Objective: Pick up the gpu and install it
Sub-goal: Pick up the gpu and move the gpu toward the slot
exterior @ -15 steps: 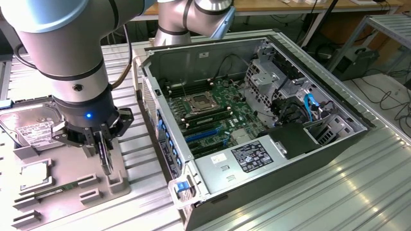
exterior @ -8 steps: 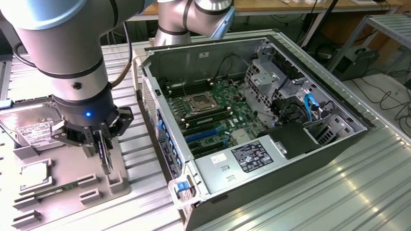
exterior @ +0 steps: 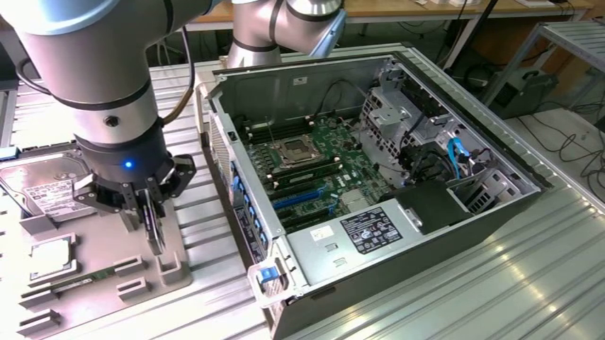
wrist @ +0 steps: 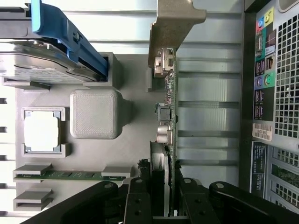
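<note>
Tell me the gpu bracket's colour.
The bracket is dull silver-grey, clearest in the wrist view.

I see a ribbed metal table (exterior: 529,283). Resting directly on it are a grey parts tray (exterior: 95,241) and an open computer case (exterior: 283,85).

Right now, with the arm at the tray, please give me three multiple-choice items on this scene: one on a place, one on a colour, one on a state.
1. Where is the gpu?
A. In a slot inside the computer
B. On edge in the hand, at the grey tray
C. Flat on the floor

2. What colour is the rail on the hard drive?
A. Red
B. Yellow
C. Blue

3. How is the computer case?
A. Open, inside exposed
B. Closed
C. Wrapped in foil

Answers:
1 B: the hand is clamped on the gpu beside the case.
2 C: the wrist view shows the rail blue.
3 A: the motherboard lies bare.
</note>
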